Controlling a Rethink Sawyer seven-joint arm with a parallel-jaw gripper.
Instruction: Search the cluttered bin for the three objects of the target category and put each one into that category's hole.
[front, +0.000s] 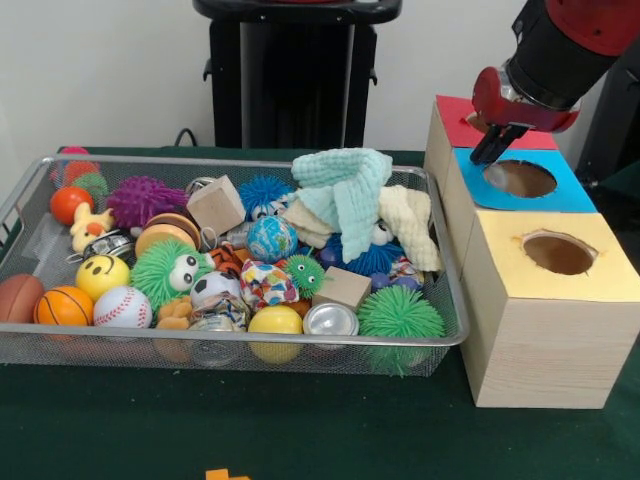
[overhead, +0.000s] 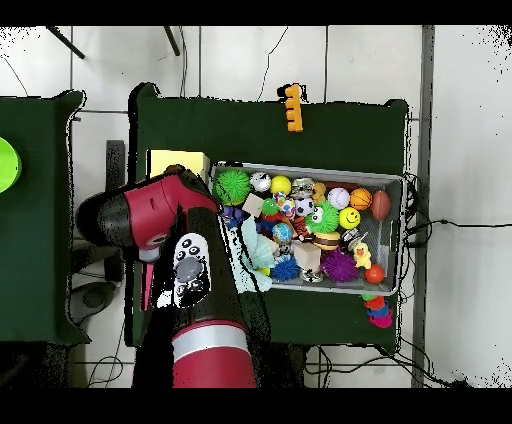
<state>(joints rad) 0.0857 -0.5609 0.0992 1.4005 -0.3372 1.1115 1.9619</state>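
Hovering at the upper right of the front view, the red and black gripper (front: 494, 143) hangs over the blue-topped wooden box's round hole (front: 520, 178) (whether its fingers are apart or together, I cannot tell). The wire mesh bin (front: 22, 195) of toys fills the left, on the green bench (front: 300, 430).

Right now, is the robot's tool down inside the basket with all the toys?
No, the tool is over the boxes' blue top, outside the wire basket.
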